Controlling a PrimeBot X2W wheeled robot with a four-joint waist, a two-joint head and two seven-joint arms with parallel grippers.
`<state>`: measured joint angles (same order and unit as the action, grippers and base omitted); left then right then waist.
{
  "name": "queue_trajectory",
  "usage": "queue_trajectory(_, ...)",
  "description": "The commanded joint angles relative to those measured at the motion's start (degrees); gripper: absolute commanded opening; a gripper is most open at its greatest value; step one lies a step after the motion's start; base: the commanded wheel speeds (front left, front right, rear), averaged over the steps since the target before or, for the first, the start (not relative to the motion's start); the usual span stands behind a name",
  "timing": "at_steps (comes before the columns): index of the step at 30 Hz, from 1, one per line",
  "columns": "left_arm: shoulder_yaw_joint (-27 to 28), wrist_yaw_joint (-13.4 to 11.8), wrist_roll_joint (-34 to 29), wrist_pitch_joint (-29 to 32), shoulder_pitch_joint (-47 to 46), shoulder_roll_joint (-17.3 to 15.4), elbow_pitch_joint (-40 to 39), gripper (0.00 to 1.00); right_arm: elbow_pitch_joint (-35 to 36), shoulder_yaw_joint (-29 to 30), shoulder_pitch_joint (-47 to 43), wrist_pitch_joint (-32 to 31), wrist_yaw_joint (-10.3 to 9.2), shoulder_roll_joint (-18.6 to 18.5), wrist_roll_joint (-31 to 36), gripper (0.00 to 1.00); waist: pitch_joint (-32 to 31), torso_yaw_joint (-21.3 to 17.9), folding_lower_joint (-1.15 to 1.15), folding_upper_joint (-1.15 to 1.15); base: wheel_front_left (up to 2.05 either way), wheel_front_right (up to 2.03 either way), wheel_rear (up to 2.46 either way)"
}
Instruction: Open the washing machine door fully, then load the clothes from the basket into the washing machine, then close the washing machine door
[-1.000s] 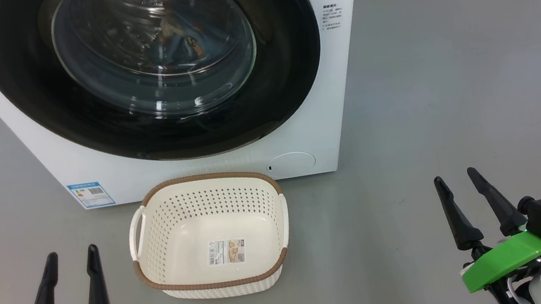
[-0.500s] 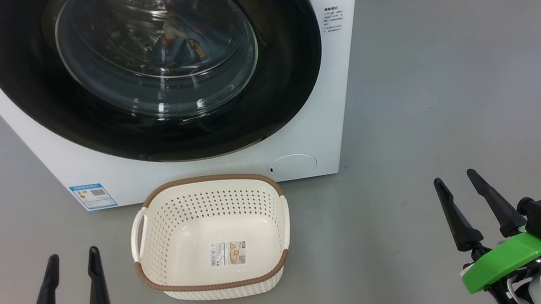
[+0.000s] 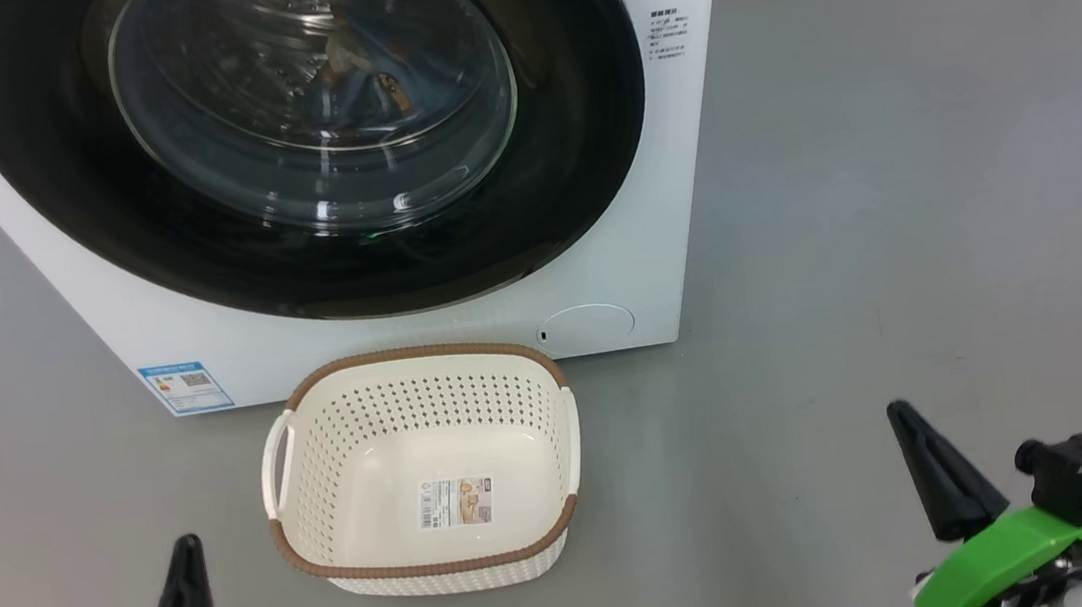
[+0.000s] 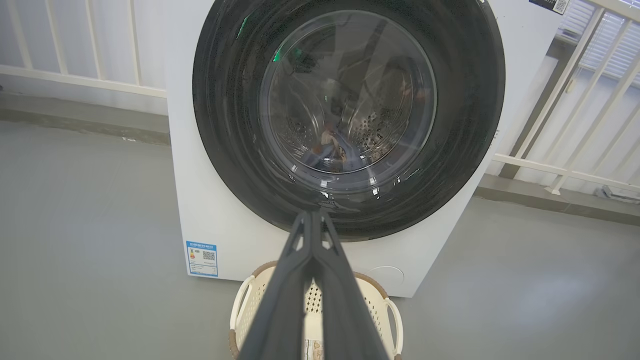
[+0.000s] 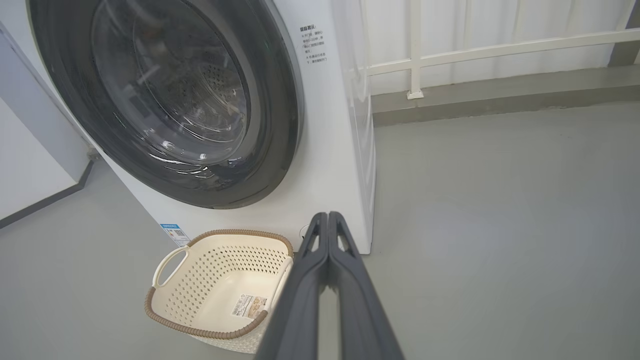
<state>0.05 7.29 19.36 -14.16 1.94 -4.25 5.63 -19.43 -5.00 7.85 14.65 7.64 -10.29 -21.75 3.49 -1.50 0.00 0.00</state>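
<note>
The washing machine (image 3: 639, 233) stands ahead with its black-rimmed door (image 3: 569, 89) closed against the front. Through the glass I make out the clothes (image 3: 367, 80) as blue fabric lying in the drum, also the clothes (image 4: 330, 150). The cream basket (image 3: 356, 554) sits on the floor before the machine and holds nothing but its label. My left gripper (image 3: 187, 547) is shut at the lower left, left of the basket. My right gripper (image 3: 899, 412) is shut at the lower right, well clear of the basket (image 5: 172, 305). In each wrist view the fingers (image 4: 312, 235) (image 5: 327, 235) press together.
Grey floor (image 3: 888, 156) spreads to the right of the machine. A white railing (image 5: 475, 50) and a low kerb run behind it. A blue label (image 3: 186, 386) and a round filter cap (image 3: 588, 324) mark the washer's lower front.
Both grippers have gone from open to shut and now sit a little lower in the head view. The basket, door and machine stay as they were.
</note>
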Motion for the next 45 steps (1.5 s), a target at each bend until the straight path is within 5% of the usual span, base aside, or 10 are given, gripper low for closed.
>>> queue_trajectory(1,0.14,-0.01,0.92,0.17,-0.35,-0.29,-0.57,0.00,0.76,0.17,0.41,-0.25,0.00,-0.13,-0.92,0.00,-0.02,0.01,0.00,0.00,0.00,0.00,0.00)
queue_trajectory(45,1.40,0.04,27.43,6.69,-3.22,-0.45,2.83,0.00,2.30,4.07,-0.23,-7.58,-0.06,2.42,-25.86,0.00,-1.25,0.55,0.00,0.00,0.00,0.00,0.00)
